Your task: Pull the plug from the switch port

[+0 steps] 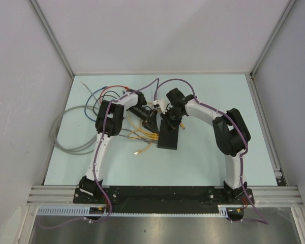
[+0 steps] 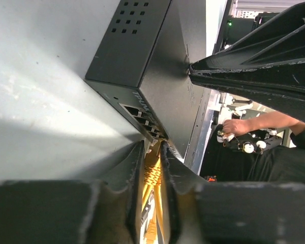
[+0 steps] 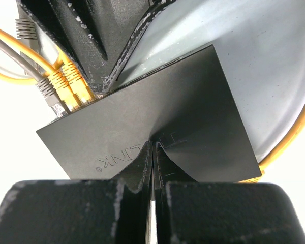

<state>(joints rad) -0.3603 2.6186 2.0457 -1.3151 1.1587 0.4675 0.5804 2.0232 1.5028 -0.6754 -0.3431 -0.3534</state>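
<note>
While bracing switch [image 3: 193,101] with right tool [image 3: 153,146] pressed together, straddles yellow plug [image 2: 151,175] with left tool [image 2: 152,146]; pinch impossible to tell.

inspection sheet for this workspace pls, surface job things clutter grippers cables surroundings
surface: pale table, flat
job's things: black switch lying flat mid-table; yellow plugs and a grey plug seated in its ports
clutter: nothing seen
grippers: left gripper straddles a yellow plug at the port row, contact unclear; right gripper shut, tips on the switch top
cables: yellow cables beside the switch; grey cable looped left; red and blue wires far left
surroundings: grey walls; metal rail at near edge
</note>
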